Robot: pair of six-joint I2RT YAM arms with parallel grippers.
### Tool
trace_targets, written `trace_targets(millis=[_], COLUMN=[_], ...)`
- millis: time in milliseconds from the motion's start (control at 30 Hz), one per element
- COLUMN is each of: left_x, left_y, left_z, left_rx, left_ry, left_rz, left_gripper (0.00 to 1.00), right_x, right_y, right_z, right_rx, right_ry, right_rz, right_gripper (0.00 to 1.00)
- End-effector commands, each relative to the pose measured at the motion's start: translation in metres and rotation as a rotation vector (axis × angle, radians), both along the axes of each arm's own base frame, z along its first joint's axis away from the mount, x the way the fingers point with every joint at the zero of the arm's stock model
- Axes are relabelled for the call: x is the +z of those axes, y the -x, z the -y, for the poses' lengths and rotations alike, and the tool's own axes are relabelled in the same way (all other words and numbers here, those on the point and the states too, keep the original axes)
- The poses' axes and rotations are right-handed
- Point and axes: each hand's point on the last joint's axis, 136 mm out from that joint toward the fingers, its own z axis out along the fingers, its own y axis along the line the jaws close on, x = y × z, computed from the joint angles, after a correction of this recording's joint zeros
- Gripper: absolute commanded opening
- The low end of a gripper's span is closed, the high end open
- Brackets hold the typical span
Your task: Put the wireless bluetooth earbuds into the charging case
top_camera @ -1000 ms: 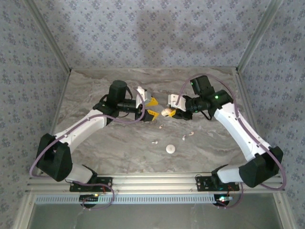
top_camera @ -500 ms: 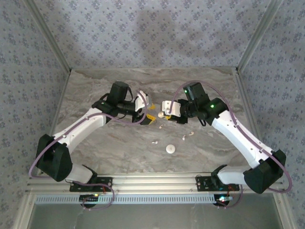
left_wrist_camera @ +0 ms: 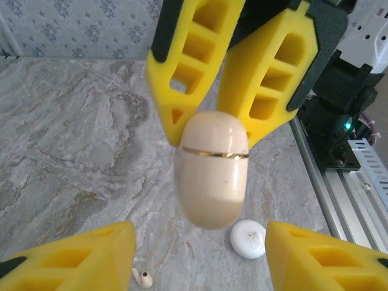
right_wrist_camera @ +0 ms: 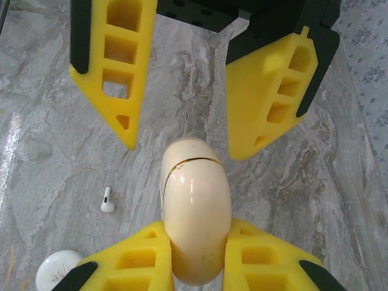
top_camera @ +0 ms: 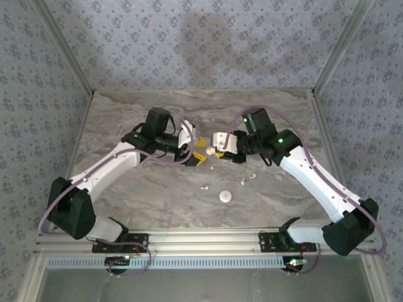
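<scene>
Compared with a second ago, the right arm has moved slightly leftward, and the right claw (top_camera: 218, 151) and the left claw (top_camera: 200, 151) still meet nose to nose at mid-table. The left claw has also turned at the wrist. Over the last half second the pose barely changes.

The right claw is clamped on the charging case (top_camera: 211, 151), a cream oval capsule with a thin gold seam, lid shut. In the right wrist view its two yellow fingers (right_wrist_camera: 130, 267) pinch the near end of the case (right_wrist_camera: 195, 218), and the free, seamed end points at the opposing claw.

The left claw stands parted, gripping nothing. In the left wrist view its fingers (left_wrist_camera: 66, 254) sit wide on either side of the case (left_wrist_camera: 211, 170), which hangs between them without touching. Seen from the right wrist, the left claw's fingertips flank the case's tip with a gap on each side.

The earbuds (top_camera: 204, 187) lie loose on the worktop, on the near side of both claws and apart from them, outside the case. One of the earbuds (right_wrist_camera: 107, 200) lies flat on the marble beside the held case. A round white disc (top_camera: 225, 196) rests near them.
</scene>
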Motion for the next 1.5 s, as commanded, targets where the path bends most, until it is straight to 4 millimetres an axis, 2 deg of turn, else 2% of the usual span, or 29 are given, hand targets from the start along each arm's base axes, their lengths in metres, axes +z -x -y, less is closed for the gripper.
trace_targets(millis=[0,767,1100,1167,1267,1467], left_x=[0.022,0.014,0.009,0.008,0.009,0.011], left_y=[0.007,0.007,0.004,0.004,0.007,0.011], left_z=[0.003,0.007,0.005,0.005,0.005,0.007], left_rx=[-0.055,-0.076,-0.058,-0.056,-0.068,-0.09], left_ry=[0.045,0.001,-0.033,-0.034,-0.022,-0.001], left_rz=[0.039,0.04,0.067,0.07,0.068,0.05], left_gripper=[0.58,0.51,0.28,0.26,0.24,0.22], right_x=[0.001,0.007,0.009,0.01,0.015,0.023], right_y=[0.001,0.001,0.001,0.004,-0.004,-0.015], right_z=[-0.008,-0.024,-0.025,-0.026,-0.022,-0.012], right_rx=[0.01,0.039,0.04,0.041,-0.002,-0.045], right_ry=[-0.027,-0.091,-0.097,-0.115,-0.145,-0.196], right_rz=[-0.026,-0.051,-0.057,-0.081,-0.092,-0.101], right_gripper=[0.2,0.2,0.2,0.25,0.36,0.41])
